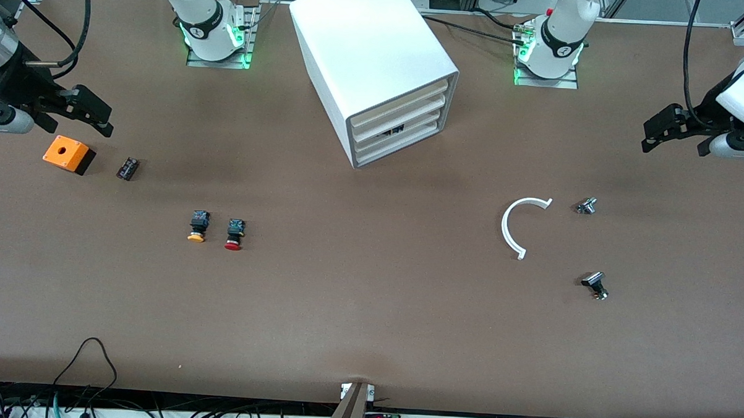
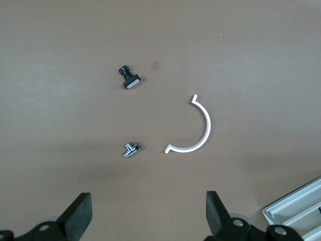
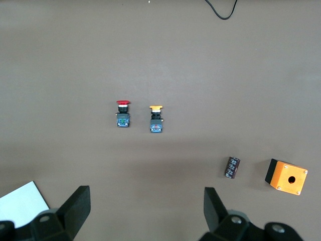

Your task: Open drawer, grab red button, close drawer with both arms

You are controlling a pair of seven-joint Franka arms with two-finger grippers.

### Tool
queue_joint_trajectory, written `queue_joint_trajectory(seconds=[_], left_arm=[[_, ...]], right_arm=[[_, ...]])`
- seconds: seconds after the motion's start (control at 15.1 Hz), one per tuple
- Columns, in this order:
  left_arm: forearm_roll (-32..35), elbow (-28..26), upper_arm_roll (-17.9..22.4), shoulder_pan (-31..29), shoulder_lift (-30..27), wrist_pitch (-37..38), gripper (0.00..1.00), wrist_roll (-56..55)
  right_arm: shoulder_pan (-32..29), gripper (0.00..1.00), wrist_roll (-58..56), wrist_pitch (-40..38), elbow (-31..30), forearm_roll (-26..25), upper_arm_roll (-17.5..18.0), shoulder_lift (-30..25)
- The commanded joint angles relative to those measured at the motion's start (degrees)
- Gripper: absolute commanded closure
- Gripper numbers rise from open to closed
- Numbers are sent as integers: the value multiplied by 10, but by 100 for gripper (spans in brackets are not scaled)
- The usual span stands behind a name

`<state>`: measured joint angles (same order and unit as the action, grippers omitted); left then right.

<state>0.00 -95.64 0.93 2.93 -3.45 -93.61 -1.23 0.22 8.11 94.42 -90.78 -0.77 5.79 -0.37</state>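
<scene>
The white cabinet (image 1: 377,61) stands between the two arm bases, and its three drawers (image 1: 400,120) are all shut. The red-capped button (image 1: 234,234) lies on the table toward the right arm's end, nearer the front camera than the cabinet. It also shows in the right wrist view (image 3: 123,113). My right gripper (image 1: 103,120) is open and empty over the table at the right arm's end, close to the orange box (image 1: 68,154); its own view shows it too (image 3: 146,208). My left gripper (image 1: 650,137) is open and empty over the left arm's end of the table (image 2: 149,211).
A yellow-capped button (image 1: 198,226) lies beside the red one. A small black part (image 1: 127,168) lies beside the orange box. Toward the left arm's end lie a white arc (image 1: 520,223), a small metal part (image 1: 587,206) and a black part (image 1: 595,285).
</scene>
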Motion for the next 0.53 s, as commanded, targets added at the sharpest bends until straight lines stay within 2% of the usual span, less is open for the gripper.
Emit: queue_joint_trajectory(seconds=[0.0, 0.46], left_arm=[[-7, 9, 3, 6, -2, 13, 0, -11], [-5, 9, 2, 7, -2, 12, 0, -11]], right_arm=[[0, 0, -8, -12, 9, -6, -2, -2], [0, 0, -12, -14, 9, -8, -1, -2]])
